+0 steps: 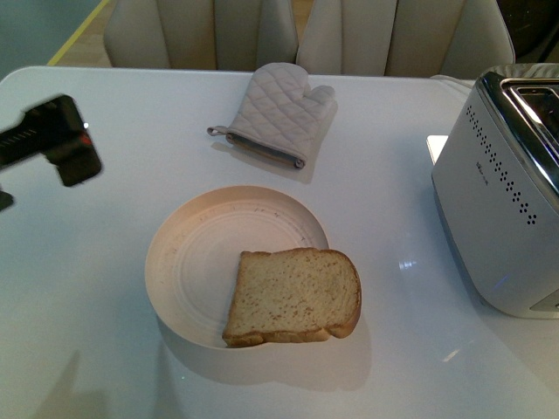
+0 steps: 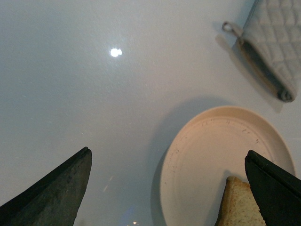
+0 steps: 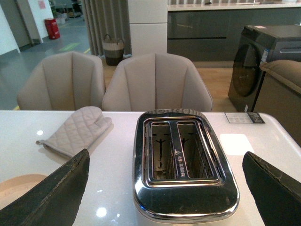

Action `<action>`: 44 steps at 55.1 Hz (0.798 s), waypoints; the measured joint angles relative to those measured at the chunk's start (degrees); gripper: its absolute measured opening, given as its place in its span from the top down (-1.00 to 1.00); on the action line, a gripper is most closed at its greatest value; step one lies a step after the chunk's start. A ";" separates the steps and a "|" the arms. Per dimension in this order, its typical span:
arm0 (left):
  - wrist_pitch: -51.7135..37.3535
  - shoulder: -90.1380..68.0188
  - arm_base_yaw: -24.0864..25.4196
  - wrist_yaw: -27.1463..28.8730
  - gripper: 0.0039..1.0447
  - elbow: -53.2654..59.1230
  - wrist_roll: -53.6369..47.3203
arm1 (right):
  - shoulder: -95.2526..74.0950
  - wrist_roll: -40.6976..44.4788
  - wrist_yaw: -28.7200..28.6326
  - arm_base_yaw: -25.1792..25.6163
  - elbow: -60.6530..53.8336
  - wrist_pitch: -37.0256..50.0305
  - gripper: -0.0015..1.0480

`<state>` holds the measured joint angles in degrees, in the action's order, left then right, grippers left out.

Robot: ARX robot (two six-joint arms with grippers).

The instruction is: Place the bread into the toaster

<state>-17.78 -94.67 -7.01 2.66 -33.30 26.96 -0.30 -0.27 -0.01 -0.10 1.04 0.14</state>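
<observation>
Near the desk's front edge the bread point(image 1: 293, 297) sits ungrasped on its plate point(image 1: 188, 262); approach step, I judge; left end effector point(image 2: 167, 151) wide, alongside; next, reach the crust.

Bright, even overhead light. Round glare spot on white table point(image 2: 56, 84); chrome top of toaster point(image 3: 186, 197) shows bright glints. Soft shadows fall to the near right of plate point(image 1: 175, 253), bread point(image 1: 293, 297) and oven mitt point(image 1: 275, 113). Left gripper point(image 1: 70, 150) is smeared and blurred in front view.
</observation>
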 joint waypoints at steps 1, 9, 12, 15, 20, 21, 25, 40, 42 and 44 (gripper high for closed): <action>0.09 1.11 0.24 0.00 -0.85 0.46 -0.15 | 0.00 0.00 0.00 0.00 0.00 0.00 -0.83; 3.76 17.33 3.56 -0.87 -0.86 5.62 -1.51 | 0.00 0.00 0.00 0.00 0.00 0.00 -0.83; 5.44 22.99 4.46 -1.14 -0.86 7.06 -2.05 | 0.00 0.00 0.00 0.00 0.00 0.00 -0.83; 6.75 27.45 5.03 -1.33 -0.86 8.13 -2.54 | 0.00 0.00 0.00 0.00 0.00 0.00 -0.83; 4.37 37.05 6.10 -2.14 -0.78 12.26 -6.38 | 0.00 0.00 0.00 0.00 0.00 0.00 -0.83; 0.13 38.95 6.27 -2.47 -0.72 14.19 -7.91 | 0.00 0.00 0.00 0.00 0.00 0.00 -0.83; -9.88 45.37 6.67 -2.51 -0.51 19.76 -15.21 | 0.00 0.00 0.00 0.00 0.00 0.00 -0.83; 4.02 74.58 6.75 -2.62 0.40 27.45 -25.42 | 0.00 0.00 0.00 0.00 0.00 0.00 -0.83; 4.20 75.45 6.75 -2.62 0.50 27.69 -25.62 | 0.00 0.00 0.00 0.00 0.00 0.00 -0.83; 4.44 76.13 6.75 -2.62 0.61 27.96 -25.73 | 0.00 0.00 0.00 0.00 0.00 0.00 -0.83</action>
<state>-13.34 -18.55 -0.25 0.03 -5.34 1.23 -0.30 -0.27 -0.01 -0.10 1.04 0.14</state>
